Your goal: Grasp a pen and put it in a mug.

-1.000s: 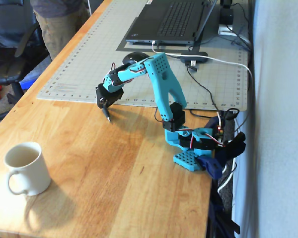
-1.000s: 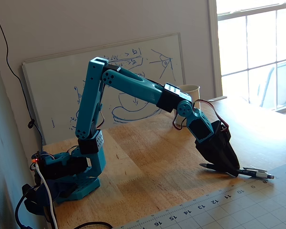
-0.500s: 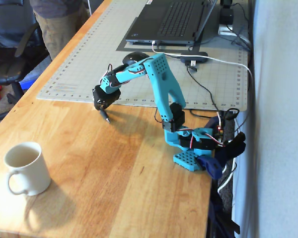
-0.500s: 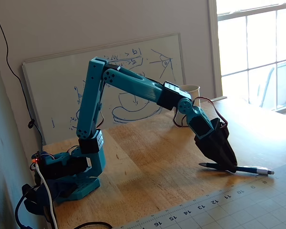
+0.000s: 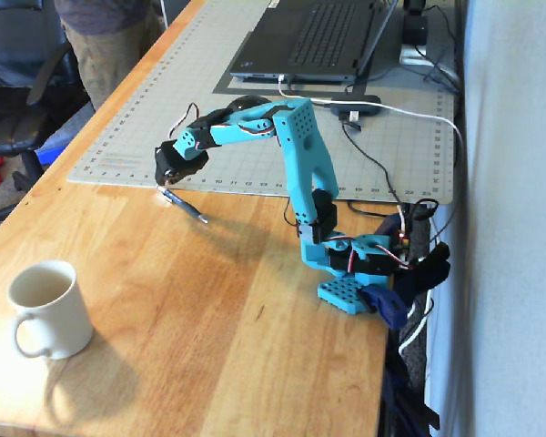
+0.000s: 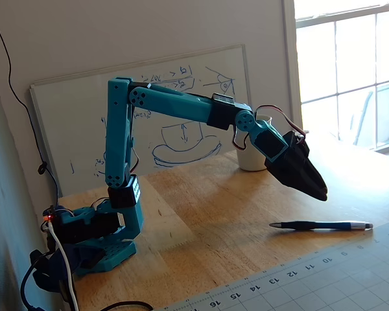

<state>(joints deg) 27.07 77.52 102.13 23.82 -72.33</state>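
Mug (image 5: 45, 308) stood near the table's (image 5: 255, 346) front-left corner in a fixed view: plain cream ceramic, smooth, loop handle turned toward the front edge. In a fixed view from the other side, glimpsed only in part (image 6: 254, 159) behind the arm's wrist, washed out by window light. Further right, pen (image 5: 184, 207) lay flat on the bare wood just beside the edge of the cutting mat (image 5: 255, 109), a thin dark stick with a paler end; seen far more clearly low and close (image 6: 321, 225), dark barrel, silvery tip, lying along the mat's ruled border (image 6: 298, 278). Gripper (image 5: 167, 185) hovered just above the pen, black fingers drawn together to a point with nothing between them (image 6: 318, 192); clear of the pen in the close view. Arm (image 5: 305, 155) of matte turquoise plastic, perforated base plate clamped at the table's right edge. Laptop (image 5: 314, 36) on the mat near the far edge, shown only from above. Whiteboard (image 6: 175, 123) with sketches leaning on the wall, shown only in the low view. Tabletop of warm, grained wood planks.
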